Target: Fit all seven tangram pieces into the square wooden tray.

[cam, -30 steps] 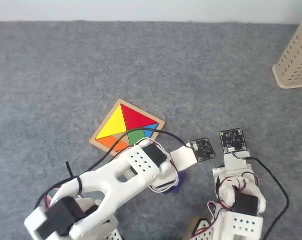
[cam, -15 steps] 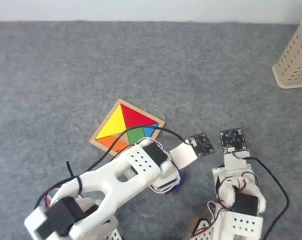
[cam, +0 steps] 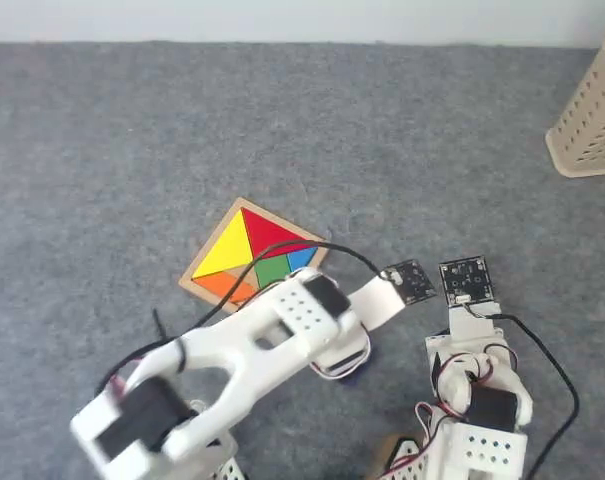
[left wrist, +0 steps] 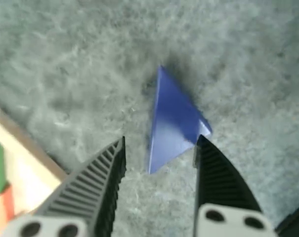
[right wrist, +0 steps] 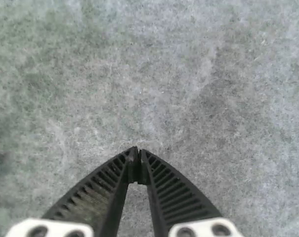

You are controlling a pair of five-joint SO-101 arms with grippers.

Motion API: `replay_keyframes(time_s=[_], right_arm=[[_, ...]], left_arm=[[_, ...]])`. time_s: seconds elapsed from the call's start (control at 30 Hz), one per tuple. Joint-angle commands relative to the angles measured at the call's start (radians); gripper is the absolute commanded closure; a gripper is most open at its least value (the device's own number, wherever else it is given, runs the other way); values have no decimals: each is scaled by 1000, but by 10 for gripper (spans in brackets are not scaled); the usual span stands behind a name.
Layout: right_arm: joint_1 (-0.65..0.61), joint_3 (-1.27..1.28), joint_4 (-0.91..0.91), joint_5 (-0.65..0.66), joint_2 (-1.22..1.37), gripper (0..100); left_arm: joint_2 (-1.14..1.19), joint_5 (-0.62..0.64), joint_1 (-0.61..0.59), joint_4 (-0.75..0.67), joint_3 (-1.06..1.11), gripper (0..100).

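Left claw (left wrist: 160, 140) hangs spread wide, pointing down at the bench (cam: 132, 130), with the dark blue triangle (left wrist: 171, 118) lying on the grey felt just beyond its tips; one corner of the piece touches or nearly touches one finger, and the other finger stands apart from it.

Farthest left in the high view sits the square wooden tray (cam: 242, 202), already holding a yellow piece (cam: 227, 255), an orange piece (cam: 222, 285), a red piece (cam: 267, 235), a green piece (cam: 272, 270) and a light blue piece (cam: 300, 258). The blue triangle lies outside it, near the tray's near-right edge, mostly under the arm.

That triangle is probably thin painted wood: light, stiff and rather slick. Lying flat, it offers only its narrow edges. The hold I would choose is across a short span, one finger on a straight side and the other on the opposite edge, with the tips low against the felt so it does not squirt out.

The left arm (cam: 272, 340) stretches from the lower left out over the tray's near side, wrist bent steeply down.

To the right, the right arm (cam: 472, 390) sits folded close to its base, its right claw (right wrist: 138, 150) pressed together over bare felt, holding nothing.
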Motion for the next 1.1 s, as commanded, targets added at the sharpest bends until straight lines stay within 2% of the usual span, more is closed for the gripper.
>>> replay_keyframes(time_s=[0.0, 0.47, 0.7, 0.93, 1.07], right_arm=[[12, 6, -13, 11, -15, 992], [12, 6, -13, 11, -15, 992], [12, 6, -13, 11, -15, 992], [12, 6, -13, 11, -15, 992], [12, 6, -13, 11, -15, 992]], left_arm=[[127, 0, 5, 11, -93, 788], [166, -28, 8, 5, -107, 785], [167, -6, -6, -35, -102, 739], [167, 14, -175, -44, -142, 739], [167, -28, -195, -98, -122, 739]])
